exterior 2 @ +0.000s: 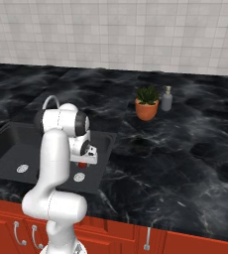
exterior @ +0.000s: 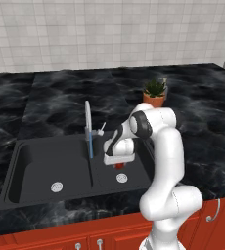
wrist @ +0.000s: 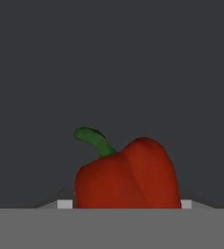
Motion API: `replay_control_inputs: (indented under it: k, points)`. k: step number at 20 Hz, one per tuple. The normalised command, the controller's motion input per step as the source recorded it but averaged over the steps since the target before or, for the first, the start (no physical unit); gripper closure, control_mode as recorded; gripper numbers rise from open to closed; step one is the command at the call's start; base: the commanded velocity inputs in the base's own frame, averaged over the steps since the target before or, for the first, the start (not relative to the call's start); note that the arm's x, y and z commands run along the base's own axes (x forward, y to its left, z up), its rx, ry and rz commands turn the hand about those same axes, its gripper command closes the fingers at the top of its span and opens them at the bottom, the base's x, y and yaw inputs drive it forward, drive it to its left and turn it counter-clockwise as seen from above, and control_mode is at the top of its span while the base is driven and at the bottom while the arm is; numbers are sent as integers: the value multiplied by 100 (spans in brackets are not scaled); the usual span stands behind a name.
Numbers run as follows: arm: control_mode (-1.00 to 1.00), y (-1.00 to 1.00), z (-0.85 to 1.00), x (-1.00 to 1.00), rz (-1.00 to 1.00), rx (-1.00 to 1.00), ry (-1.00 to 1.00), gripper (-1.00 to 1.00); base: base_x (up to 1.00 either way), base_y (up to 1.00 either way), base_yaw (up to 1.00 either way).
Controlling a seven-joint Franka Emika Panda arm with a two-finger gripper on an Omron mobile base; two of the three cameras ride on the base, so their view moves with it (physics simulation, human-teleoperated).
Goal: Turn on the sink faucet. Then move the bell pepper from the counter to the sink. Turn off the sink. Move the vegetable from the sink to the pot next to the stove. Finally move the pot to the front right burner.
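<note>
The red bell pepper (wrist: 126, 177), with its green stem, sits between my fingers and hangs just above the floor of the sink's right basin (exterior: 134, 183). My gripper (exterior: 119, 163) (exterior 2: 82, 163) is shut on the bell pepper (exterior: 120, 166) (exterior 2: 82, 164), pointing down into the matte black sink (exterior 2: 102, 149). The silver gooseneck sink faucet (exterior: 87, 119) stands at the divider, left of the hand, and a thin blue stream of water (exterior: 90, 146) runs from it. The black veined counter (exterior: 60, 97) surrounds the sink. The pot and the stove are out of view.
A potted plant in an orange pot (exterior: 155, 93) (exterior 2: 146, 103) stands on the counter behind the sink's right end, next to a grey soap bottle (exterior 2: 167, 99). Each basin has a round silver drain (exterior: 56, 186) (exterior: 122, 177). Red cabinet fronts run below the counter edge.
</note>
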Motion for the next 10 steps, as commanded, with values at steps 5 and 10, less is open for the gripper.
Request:
replay_control_inputs:
  k: [5,10]
  points:
    - [-100,5,-13,10,2,1,2,-100,0,0,0]
    - [-100,0,4,-1,0,1,2,-100,0,0,0]
